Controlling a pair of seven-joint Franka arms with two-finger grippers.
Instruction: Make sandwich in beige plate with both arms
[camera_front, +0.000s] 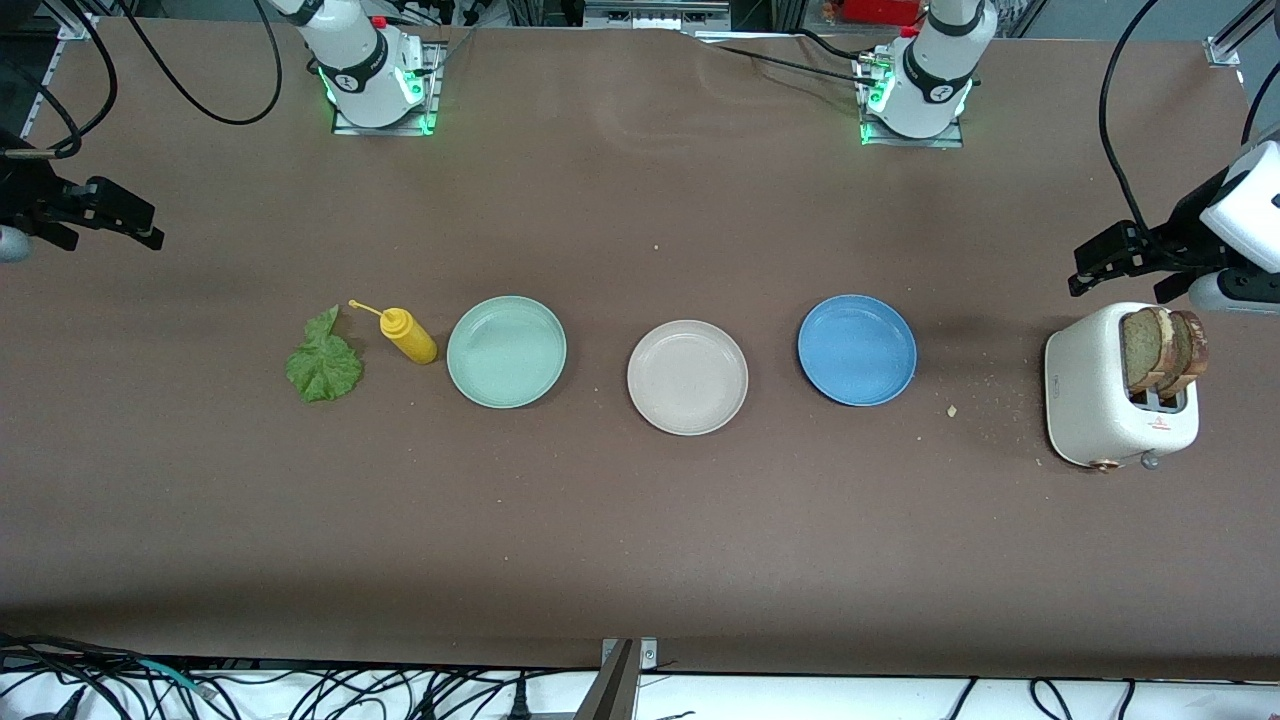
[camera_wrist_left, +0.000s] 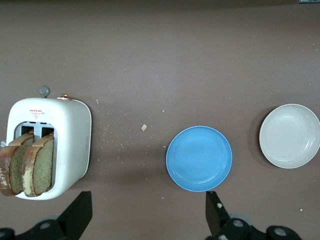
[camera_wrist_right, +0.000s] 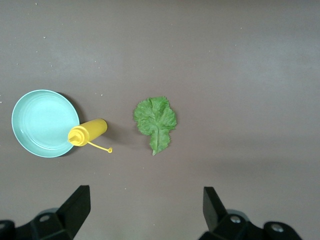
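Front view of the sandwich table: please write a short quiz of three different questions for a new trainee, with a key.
1. True or false: the beige plate already holds a bread slice.
2. Where are the two bread slices? A) on the blue plate B) in the white toaster C) beside the lettuce leaf
3. Fill in: the yellow mustard bottle lies between the lettuce leaf and the ____ plate.

Key: 1 false, the plate is bare. 2 B. 3 mint green. Both the left gripper and the right gripper are open and hold nothing.
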